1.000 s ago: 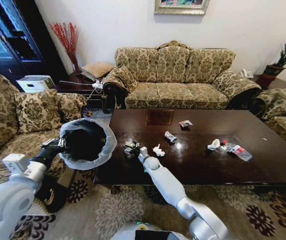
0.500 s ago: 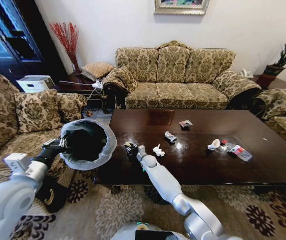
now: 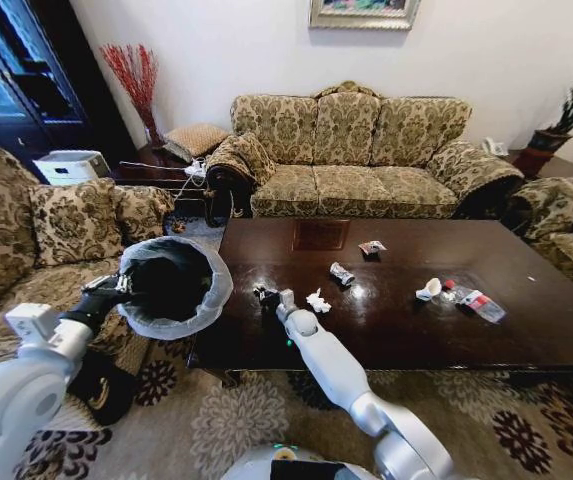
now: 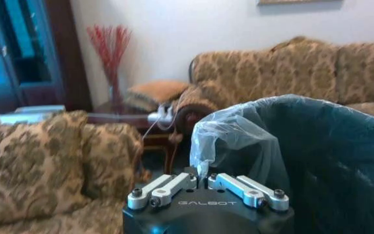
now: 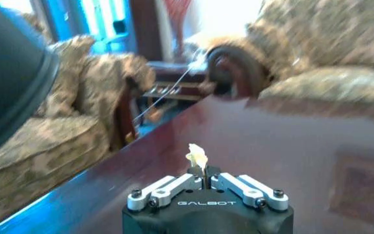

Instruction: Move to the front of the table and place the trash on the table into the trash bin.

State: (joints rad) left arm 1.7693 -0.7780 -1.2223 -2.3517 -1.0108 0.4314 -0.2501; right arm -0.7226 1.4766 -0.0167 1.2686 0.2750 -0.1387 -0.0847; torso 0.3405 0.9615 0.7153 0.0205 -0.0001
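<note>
A: The right gripper hung over the near-left part of the large dark-brown glossy wooden table, fingers pinched on a small pale scrap of paper that poked up between the tips. For a clean drop, I judged it should stay clamped until the scrap was well inside the rim

B: And the left gripper was clamped on the translucent whitish bag liner folded over the small round dark trash bin, holding it tilted, mouth towards the table, just beside that edge. The scrap sat just beside the rim, not over the opening. Left on the table: a crumpled white scrap, a white cup, a clear red-capped bottle
</note>
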